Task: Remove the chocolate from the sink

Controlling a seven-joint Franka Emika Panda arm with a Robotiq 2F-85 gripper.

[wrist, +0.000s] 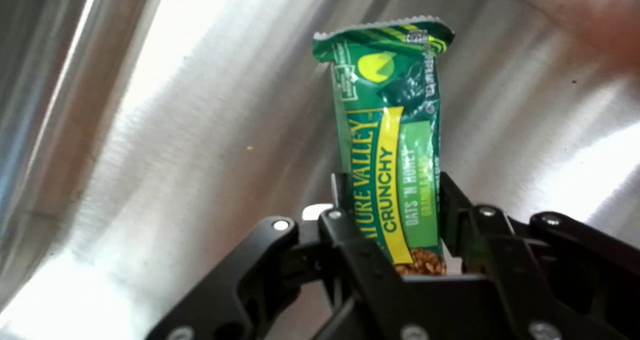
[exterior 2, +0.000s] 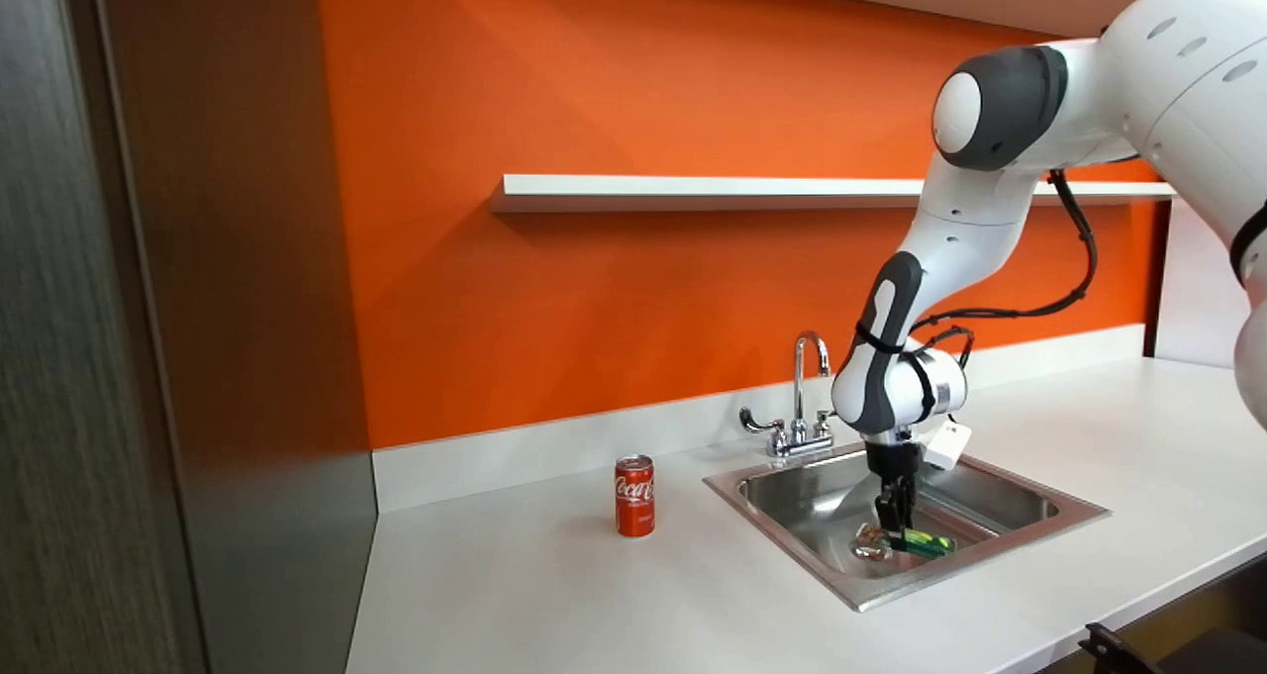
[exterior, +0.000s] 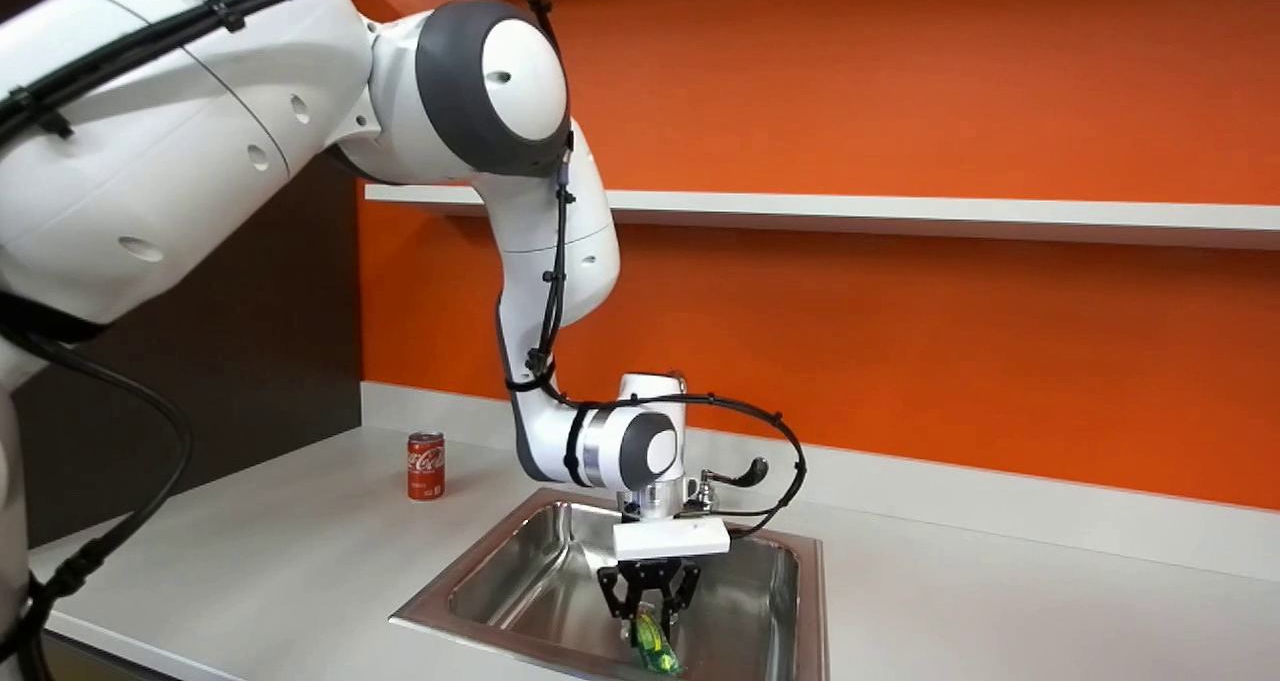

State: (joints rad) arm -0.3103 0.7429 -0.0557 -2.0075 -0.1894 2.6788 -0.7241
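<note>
One green bar (wrist: 391, 145): the task's chocolate; we read NATURE VALLEY, CRUNCHY and OATS 'N HONEY on its wrapper, and in the wrist view its crimped end points to twelve o'clock.
Tool (wrist: 395, 195): narrow, holding the green bar; we see its black fingers (wrist: 452, 210) against the bar's long edges, at nine and three o'clock in the wrist view.
Bar's place: inside the sink (exterior: 811, 611); in an exterior view its green end slants from the tool toward five o'clock. Whether it touches the steel floor we are unable to make out.
Arm (exterior 2: 975, 199): white with dark grey joint covers; in an exterior view its upper link lies at one o'clock from the tool.
Faucet (exterior 2: 799, 407): chrome, with a curved spout; in an exterior view we place it between ten and eleven o'clock from the sink.
Soda can (exterior 2: 634, 496): red Coca-Cola, upright on the white surface (exterior 2: 594, 605), well apart from the tool; at nine o'clock from the sink in an exterior view.
Shelf (exterior 2: 713, 185): white, along the orange wall (exterior 2: 594, 308); roughly ten to one o'clock from the sink in an exterior view.
</note>
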